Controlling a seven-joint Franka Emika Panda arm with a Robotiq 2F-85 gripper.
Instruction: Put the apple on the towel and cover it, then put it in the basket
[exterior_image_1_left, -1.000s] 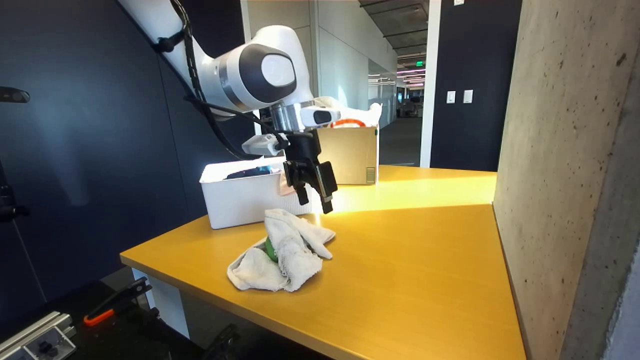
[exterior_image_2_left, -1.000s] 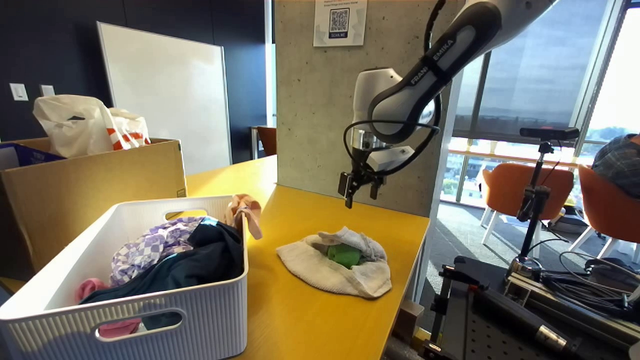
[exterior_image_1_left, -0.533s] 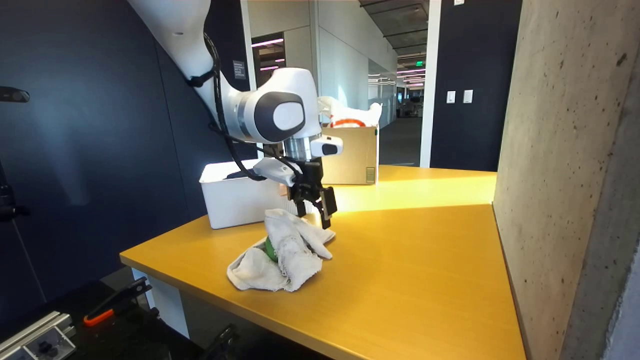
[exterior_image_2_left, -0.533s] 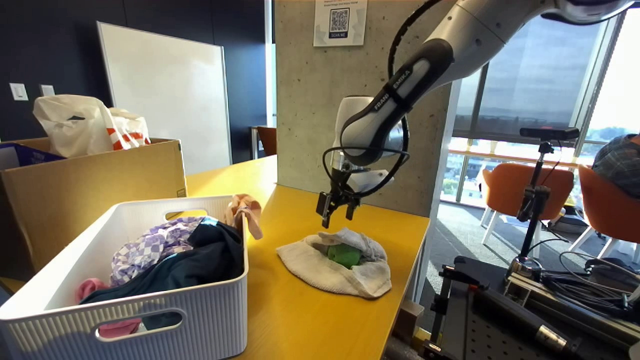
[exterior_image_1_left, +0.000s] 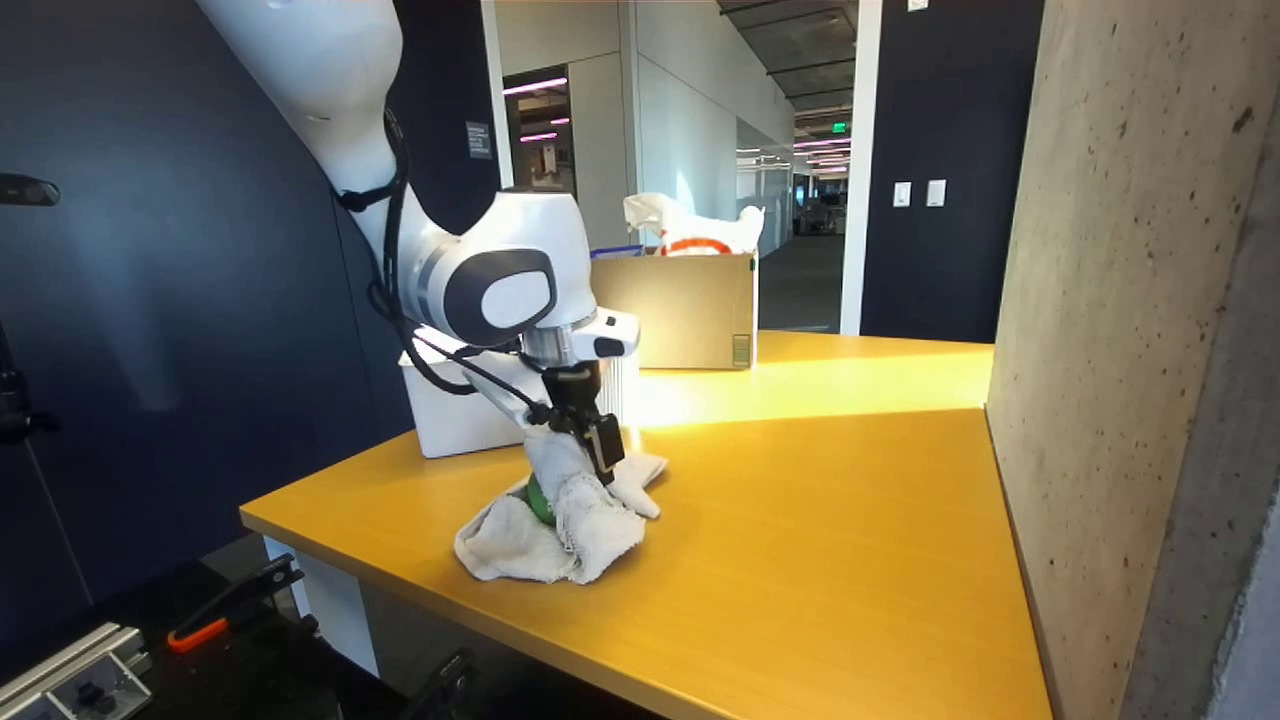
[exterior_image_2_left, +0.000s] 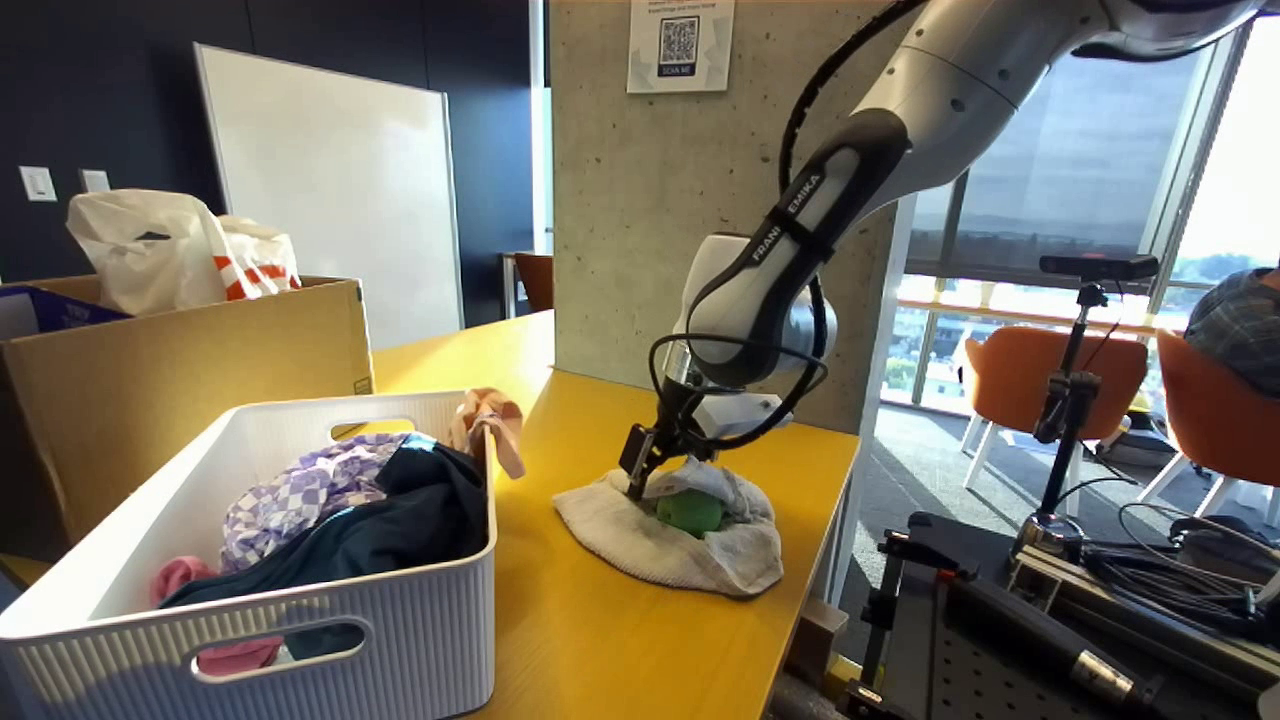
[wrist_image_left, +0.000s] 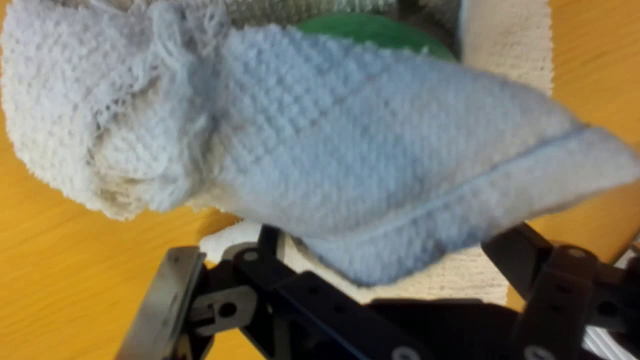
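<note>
In an exterior view the green apple (exterior_image_2_left: 690, 512) sits low and just right of center in the frame, nested in the pale towel (exterior_image_2_left: 640, 545), whose folds rise around it and leave the side toward the camera bare. The towel lies rumpled on the yellow tabletop (exterior_image_1_left: 820, 540). The hand (wrist_image_left: 390, 241) points down among the towel's folds; in the wrist view it is spread wide along the bottom of the frame, a drooping fold showing between its two sides, though I cannot tell whether either presses on it. At the lower left of an exterior view stands the white basket (exterior_image_2_left: 430, 625), a strip of tabletop between it and the towel. Inside are a dark cloth (exterior_image_2_left: 400, 520) and a purple checked cloth (exterior_image_2_left: 295, 500); a peach cloth (exterior_image_2_left: 490, 410) drapes over the rim.
</note>
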